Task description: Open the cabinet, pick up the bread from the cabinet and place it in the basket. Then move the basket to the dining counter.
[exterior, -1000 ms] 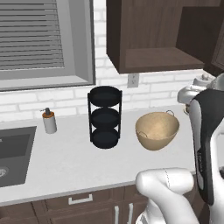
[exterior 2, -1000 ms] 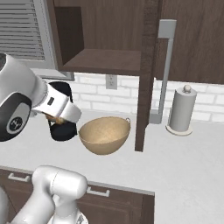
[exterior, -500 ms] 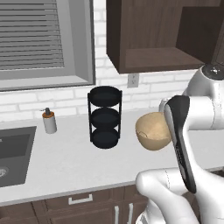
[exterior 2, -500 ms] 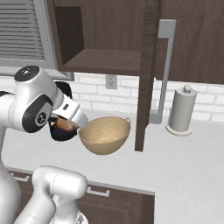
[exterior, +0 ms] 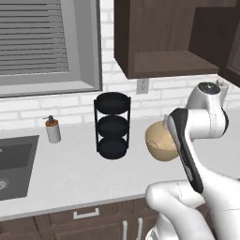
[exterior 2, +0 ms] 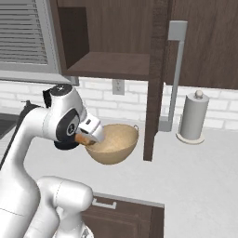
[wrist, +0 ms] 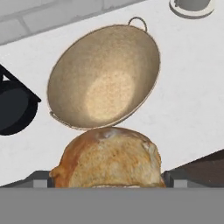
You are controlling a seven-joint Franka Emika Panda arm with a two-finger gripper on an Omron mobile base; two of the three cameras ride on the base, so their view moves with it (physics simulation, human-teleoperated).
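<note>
Above the grey counter (exterior 2: pixel 195 172), the gripper (wrist: pixel 107 186) holds the bread (wrist: pixel 109 159) between its wide-set fingers, just beside the near rim of the basket (wrist: pixel 103 76). Nothing lies inside the basket, which sits near the counter's back edge, between the black rack (exterior: pixel 112 124) and the open cabinet (exterior 2: pixel 116 42) door (exterior 2: pixel 155 79).

1. Your arm (exterior: pixel 197 136) presented glossy white, rounded shell segments throughout.
2. A dark band ran lengthwise along one link, seen in the left base view.
3. Joint seams and an end cap were dark grey to black.
4. The upper joint housing carried a round grey cap.
5. Your gripper (exterior 2: pixel 88 135) body was white and boxy, with small dark fingertips (wrist: pixel 41 178).
</note>
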